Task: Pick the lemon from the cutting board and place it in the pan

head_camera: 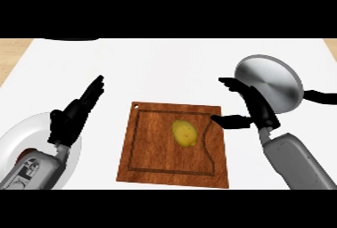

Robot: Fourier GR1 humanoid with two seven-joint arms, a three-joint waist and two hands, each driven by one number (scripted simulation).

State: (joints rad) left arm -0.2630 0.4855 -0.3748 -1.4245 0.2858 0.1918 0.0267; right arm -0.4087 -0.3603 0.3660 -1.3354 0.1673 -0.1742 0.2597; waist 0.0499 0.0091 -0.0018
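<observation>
Lemon (184,132) is lying near the middle of the cutting board (151,156), untouched. My right hand (253,104) is hovering between board and pan (270,84), fingers spread wide and holding nothing, thumb overlapping the board's right edge. My left hand (69,120) is resting left of the board, fingers straight, beside a white plate (13,138).

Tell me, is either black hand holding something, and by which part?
Nothing is held. Both the left hand and the right hand are open, and the lemon lies untouched on the cutting board.
</observation>
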